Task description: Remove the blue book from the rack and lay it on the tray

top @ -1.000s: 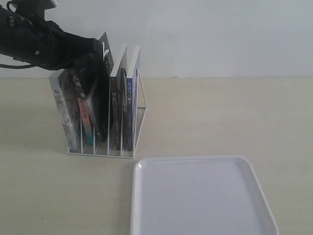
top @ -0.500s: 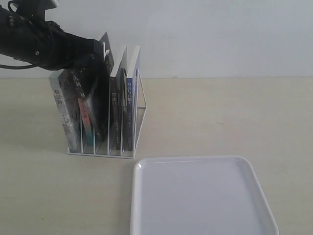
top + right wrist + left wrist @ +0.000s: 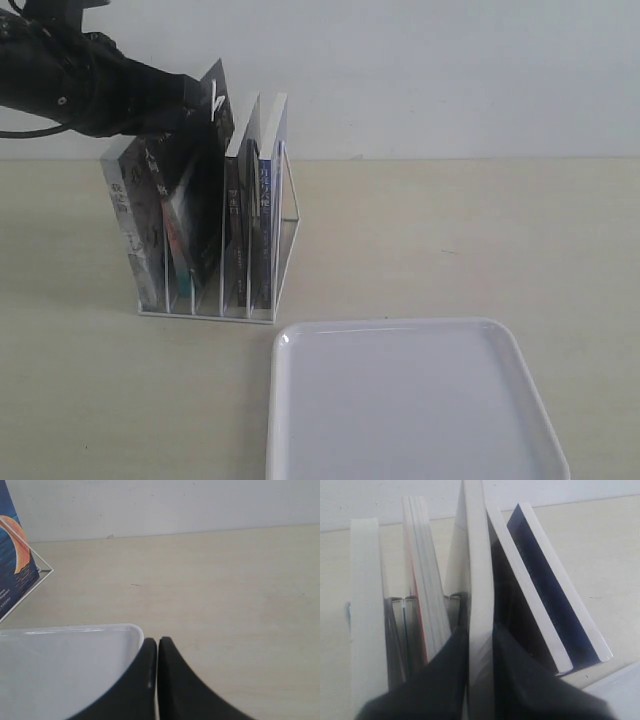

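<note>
The white wire rack (image 3: 285,235) holds several upright books. The blue book (image 3: 265,205) stands in the slot nearest the tray, blue spine outward; its blue cover (image 3: 555,605) and orange crescent (image 3: 15,560) show in the wrist views. My left gripper (image 3: 205,100) is at the rack's top, shut on a dark-covered book (image 3: 477,580) two books over from the blue one. That book leans. The white tray (image 3: 410,400) lies flat in front of the rack. My right gripper (image 3: 158,641) is shut on nothing beside a tray corner (image 3: 100,628); the exterior view does not show it.
A pink-and-teal-spined book (image 3: 178,240), a grey-spined book (image 3: 122,215) and a black-spined book (image 3: 233,205) share the rack. Bare beige tabletop (image 3: 480,230) stretches right of the rack. A pale wall (image 3: 450,70) rises behind.
My left arm has risen slightly, and the dark-covered book in its grip has lifted and leaned further over. The blue book and tray have not moved.
</note>
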